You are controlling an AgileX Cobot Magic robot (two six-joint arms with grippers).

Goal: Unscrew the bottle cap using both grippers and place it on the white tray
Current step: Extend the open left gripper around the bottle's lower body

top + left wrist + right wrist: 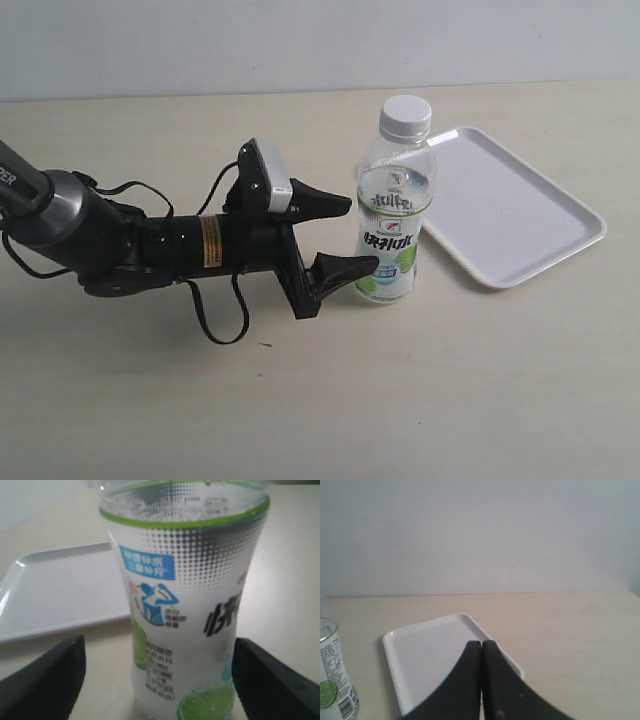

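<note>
The bottle (396,225) stands upright at the centre of the exterior frame on the desk (450,400), the bottle cap (406,115) on its neck and the white tray (520,210) just beside it at right. The left gripper (357,235) comes in from the left, jaws spread either side of the bottle's lower half without touching. The right gripper (481,680) has its fingers pressed together, empty.

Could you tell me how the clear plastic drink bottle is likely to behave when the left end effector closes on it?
The clear plastic drink bottle stands upright, tall and narrow, so a high push would probably tip it. Its thin-looking wall likely dents under a squeeze. The glossy label may slip in the open black left end effector.
</note>
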